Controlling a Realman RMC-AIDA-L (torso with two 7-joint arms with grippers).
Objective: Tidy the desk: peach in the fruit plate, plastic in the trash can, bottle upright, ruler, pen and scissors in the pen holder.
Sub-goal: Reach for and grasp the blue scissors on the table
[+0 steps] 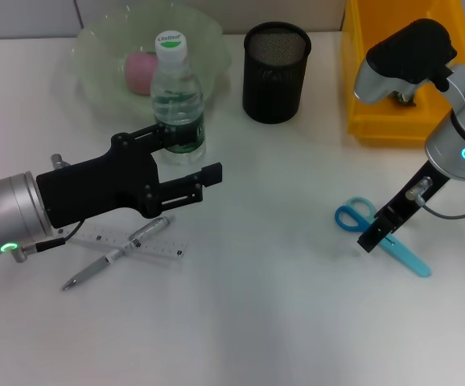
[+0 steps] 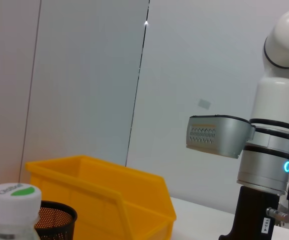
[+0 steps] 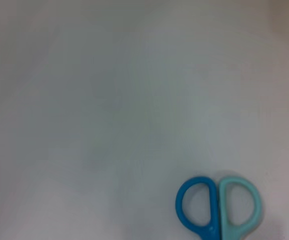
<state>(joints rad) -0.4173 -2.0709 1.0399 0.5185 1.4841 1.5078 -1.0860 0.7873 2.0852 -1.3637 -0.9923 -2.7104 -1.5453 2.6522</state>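
The clear bottle [image 1: 177, 96] with a white cap stands upright; its cap also shows in the left wrist view [image 2: 13, 200]. My left gripper [image 1: 200, 153] is open and raised beside the bottle, one finger across its label and the other in front of its base. The pink peach [image 1: 140, 71] lies in the pale green fruit plate [image 1: 96, 48]. The blue scissors [image 1: 393, 245] lie flat on the table at the right, and my right gripper [image 1: 376, 233] points down over their middle. Their handles show in the right wrist view [image 3: 217, 210]. The clear ruler [image 1: 156, 248] and grey pen [image 1: 112, 257] lie crossed under my left arm.
The black mesh pen holder [image 1: 275, 71] stands at the back middle and also shows in the left wrist view [image 2: 54, 217]. The yellow bin [image 1: 393, 129] stands at the back right behind my right arm, and it shows in the left wrist view too [image 2: 109, 200].
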